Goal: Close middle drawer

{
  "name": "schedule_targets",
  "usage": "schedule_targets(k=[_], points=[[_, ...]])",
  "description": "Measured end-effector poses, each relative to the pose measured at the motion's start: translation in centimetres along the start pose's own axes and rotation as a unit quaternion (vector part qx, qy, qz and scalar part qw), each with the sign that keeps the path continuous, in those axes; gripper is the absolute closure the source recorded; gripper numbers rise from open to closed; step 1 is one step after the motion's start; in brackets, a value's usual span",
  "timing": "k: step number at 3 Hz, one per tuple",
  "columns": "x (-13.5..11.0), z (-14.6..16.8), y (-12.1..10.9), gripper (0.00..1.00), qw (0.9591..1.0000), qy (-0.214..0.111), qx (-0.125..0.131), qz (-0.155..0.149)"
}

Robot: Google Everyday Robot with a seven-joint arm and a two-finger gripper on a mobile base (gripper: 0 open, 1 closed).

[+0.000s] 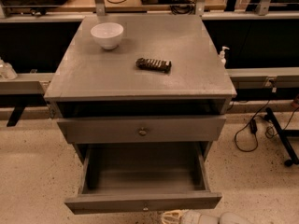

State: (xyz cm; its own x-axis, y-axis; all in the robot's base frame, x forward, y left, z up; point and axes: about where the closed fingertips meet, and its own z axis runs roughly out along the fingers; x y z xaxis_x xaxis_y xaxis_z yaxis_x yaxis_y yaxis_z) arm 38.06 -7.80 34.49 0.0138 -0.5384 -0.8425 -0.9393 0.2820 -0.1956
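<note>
my gripper [181,216] sits at the very bottom edge of the view, low and just in front of the middle drawer, a little right of its tiny centre knob [145,208]. so little of it shows that i cannot tell how my jaws stand. i judge it is placed there so i can press against the flat front and push it in.

the middle drawer is pulled far out of the grey cabinet [140,85], its shallow inside bare, so nothing in it should block the slide. i see nothing between its front and the cabinet either.

above it the taller drawer front with the brass knob [142,131] stands slightly out, leaving a dark gap under the top; that one is not my job.

on the cabinet top lie a dark packet [153,65] near the middle and a white bowl [107,34] at the far left, both well clear of my push. a small pump bottle [223,56] stands behind the right edge, and cables [252,129] trail on the floor to the right.
</note>
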Motion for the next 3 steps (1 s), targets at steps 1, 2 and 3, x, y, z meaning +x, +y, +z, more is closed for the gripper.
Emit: schedule_targets(k=[1, 2, 3], points=[[0.8, 2.3, -1.2, 1.00, 0.9954, -0.042, -0.067, -0.055], [0.5, 2.4, -1.5, 1.00, 0.9932, -0.051, -0.081, -0.066], [-0.1, 2.7, -3.4, 1.00, 0.9895, -0.062, -0.097, -0.088]])
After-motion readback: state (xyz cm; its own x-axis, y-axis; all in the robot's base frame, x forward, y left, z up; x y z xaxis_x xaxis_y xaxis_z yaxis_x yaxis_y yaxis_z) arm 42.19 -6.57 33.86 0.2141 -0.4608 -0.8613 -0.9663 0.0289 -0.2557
